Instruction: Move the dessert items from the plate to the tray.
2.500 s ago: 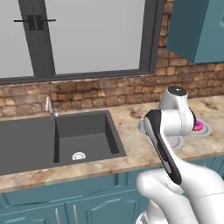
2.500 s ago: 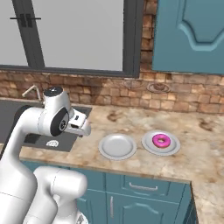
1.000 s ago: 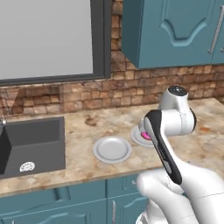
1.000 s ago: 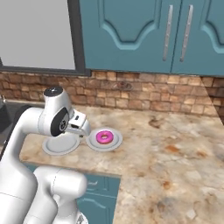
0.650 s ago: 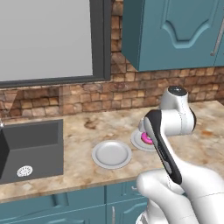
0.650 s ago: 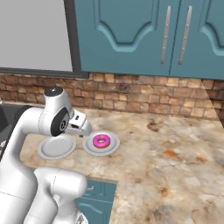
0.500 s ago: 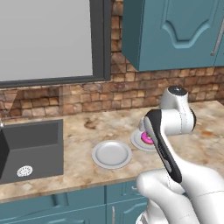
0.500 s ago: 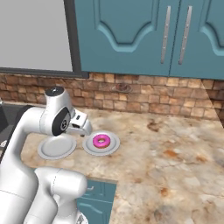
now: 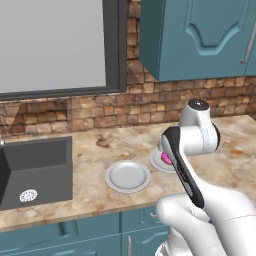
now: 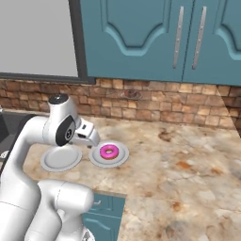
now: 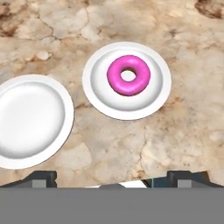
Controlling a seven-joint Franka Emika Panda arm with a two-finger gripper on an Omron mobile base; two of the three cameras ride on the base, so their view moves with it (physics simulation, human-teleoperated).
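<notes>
A small ring doughnut [image 11: 128, 75] with bright pink icing lies in the middle of a round pale plate [image 11: 99, 93] on the stone counter. The same doughnut [image 10: 109, 151] shows in the right base view, just right of my gripper [image 10: 93, 140]. In the left base view my forearm covers most of it, leaving a pink sliver of doughnut [image 9: 164, 159]. In the hand view, my gripper [image 11: 114, 178] hangs above the counter, short of the plate. It is open, its fingertips [image 11: 41, 177] far apart with nothing between them. The tray is out of view.
A second round plate [image 11: 30, 120], with nothing on it, lies just left of the doughnut's plate; it is the plate [image 9: 127, 176] in front of me. A dark sink [image 9: 35, 167] is sunk into the counter at far left. Brick wall and teal cupboards [image 10: 155, 37] stand behind.
The base has driven to the right, so the sink slid left and the two plates came to the middle. Over the last half second the views hold still. The gripper stays open.
</notes>
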